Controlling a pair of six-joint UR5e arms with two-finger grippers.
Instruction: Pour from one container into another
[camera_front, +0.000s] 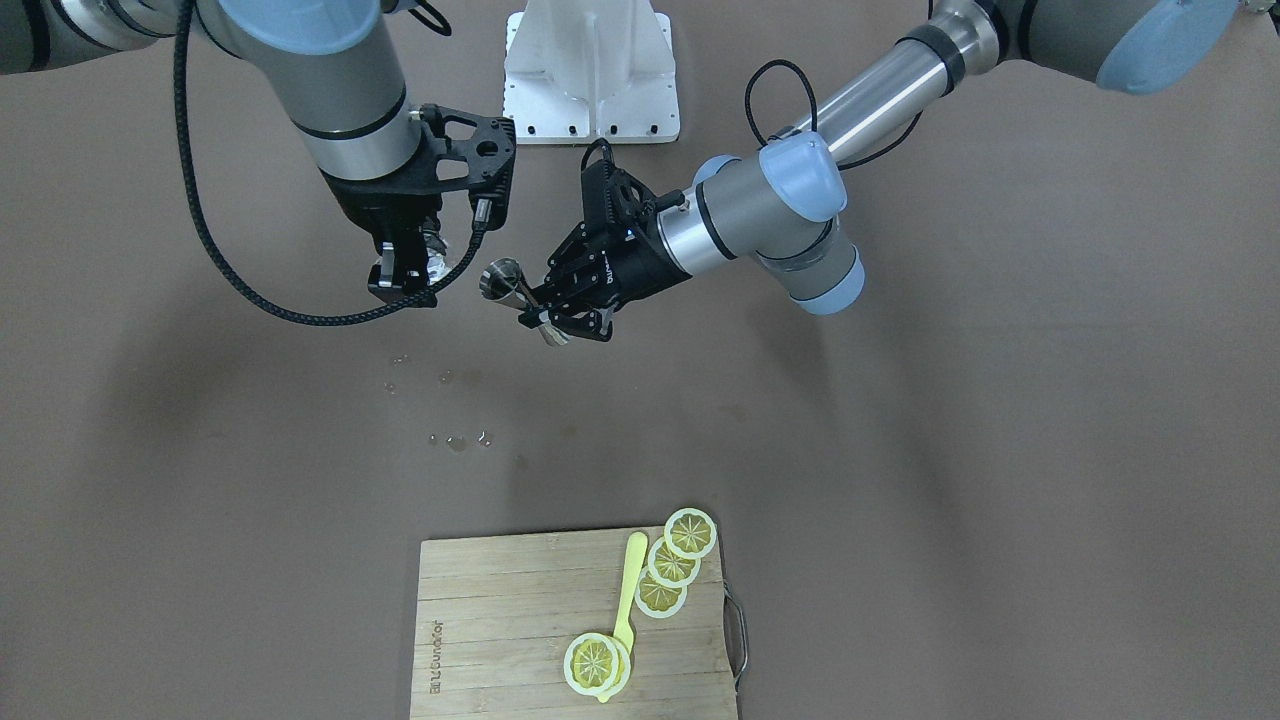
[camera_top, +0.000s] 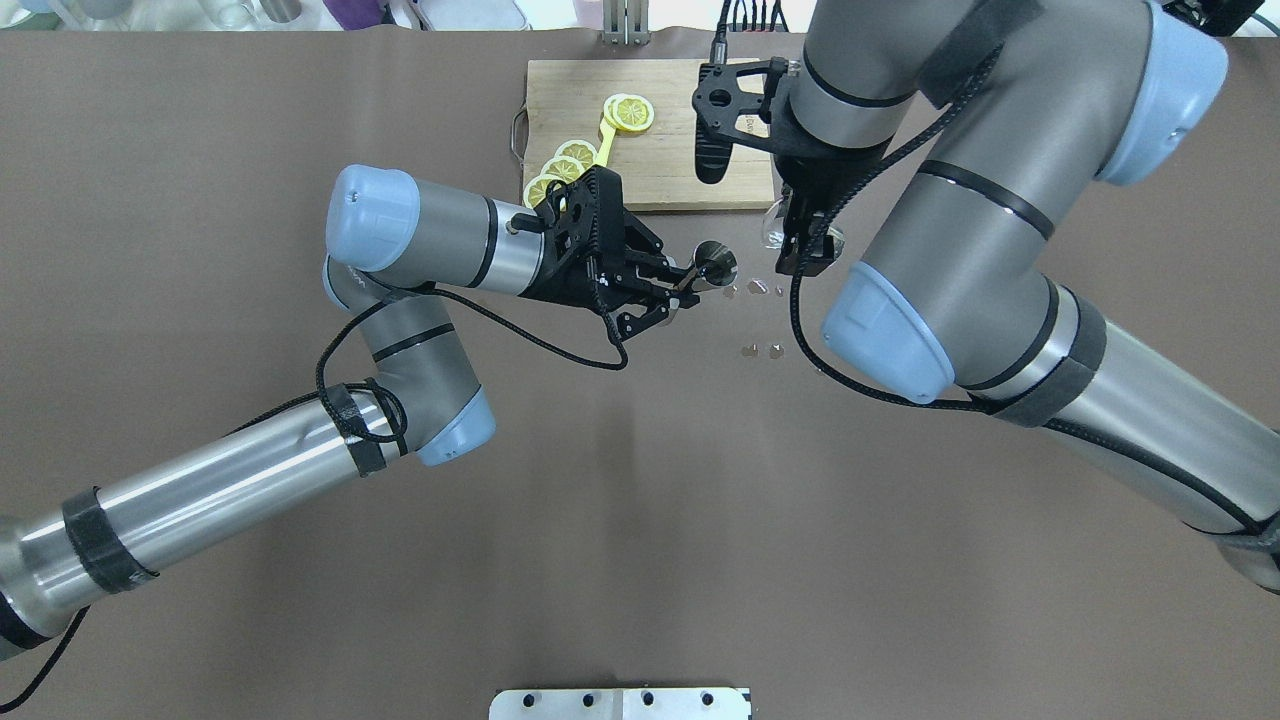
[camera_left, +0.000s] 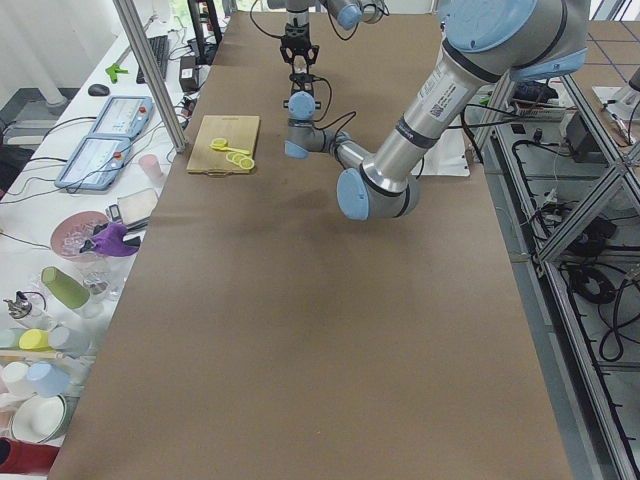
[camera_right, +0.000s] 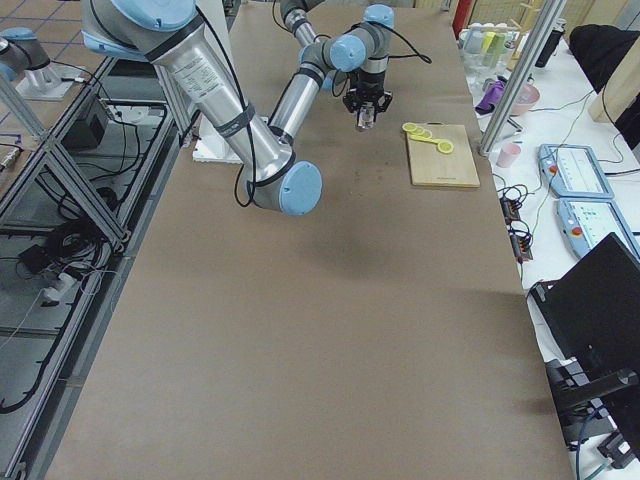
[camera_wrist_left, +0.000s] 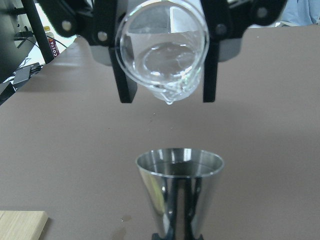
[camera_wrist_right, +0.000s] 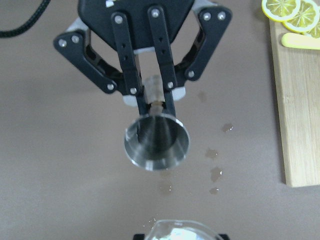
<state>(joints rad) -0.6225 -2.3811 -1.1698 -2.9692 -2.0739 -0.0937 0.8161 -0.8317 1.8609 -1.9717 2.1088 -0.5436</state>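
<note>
We see the clear glass (camera_wrist_left: 162, 47) tipped over, its mouth turned toward the left wrist camera. Clear liquid is pooled at its low side and one drop hangs from the lip. The right gripper (camera_front: 402, 285) clamps the glass between its two fingers, one on each side of the wall. Just under the lip, with a gap between, is the open upper cone of the jigger (camera_wrist_left: 180, 185); glass and jigger do not touch. The left gripper (camera_wrist_right: 155, 102) is closed on the jigger's narrow waist, and both containers are held above the table (camera_front: 900, 450). In the front view the jigger's mouth faces the glass, and the two grippers are near each other at mid-table. Below them we see several wet spots (camera_wrist_right: 215, 172) on the brown surface. Farther toward the operators' side lies a wooden cutting board (camera_front: 500, 620) carrying lemon slices (camera_front: 690, 532) and a yellow spoon (camera_front: 630, 590), well apart from both grippers.
</note>
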